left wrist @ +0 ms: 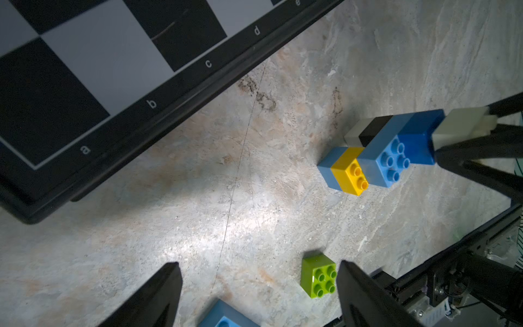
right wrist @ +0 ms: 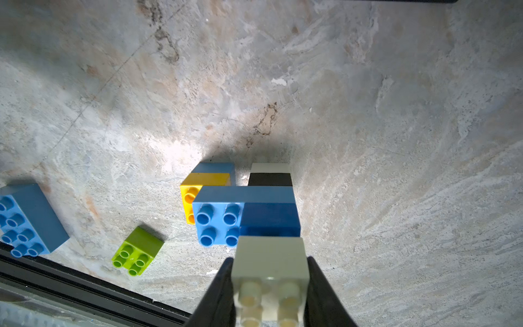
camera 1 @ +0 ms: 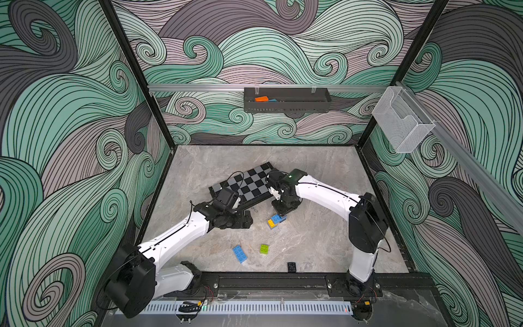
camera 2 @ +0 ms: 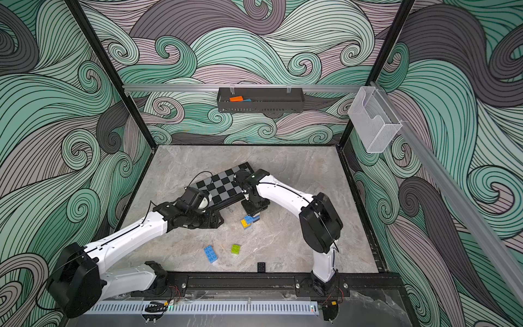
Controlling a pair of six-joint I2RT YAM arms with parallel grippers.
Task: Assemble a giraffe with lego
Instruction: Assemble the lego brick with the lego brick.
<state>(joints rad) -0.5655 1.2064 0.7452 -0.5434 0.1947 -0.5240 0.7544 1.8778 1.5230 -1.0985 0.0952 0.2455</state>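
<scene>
The half-built giraffe (right wrist: 243, 209) stood on the marbled table (camera 1: 325, 240), just clear of the chequered board (camera 1: 252, 184) and between the two arms. Two short legs were in place, one light blue under yellow and one white under black, with a light-blue body brick bridging them and a darker blue brick starting the neck at one end. The right gripper (right wrist: 270, 262) was opening around a white brick (left wrist: 461, 127) that sat against the top of the dark blue one; whether its studs were fully pressed home could not be told. The left gripper (left wrist: 258, 266) hung near the board's edge with its jaws wide apart and nothing between them. Legs, body and lower neck looked done. Left loose, well apart from the figure toward the front rail, were the lime-green brick (right wrist: 137, 252), a long blue brick (camera 1: 239, 254) and what seemed a small black brick (camera 1: 291, 266), so the upper neck and head probably remained.
</scene>
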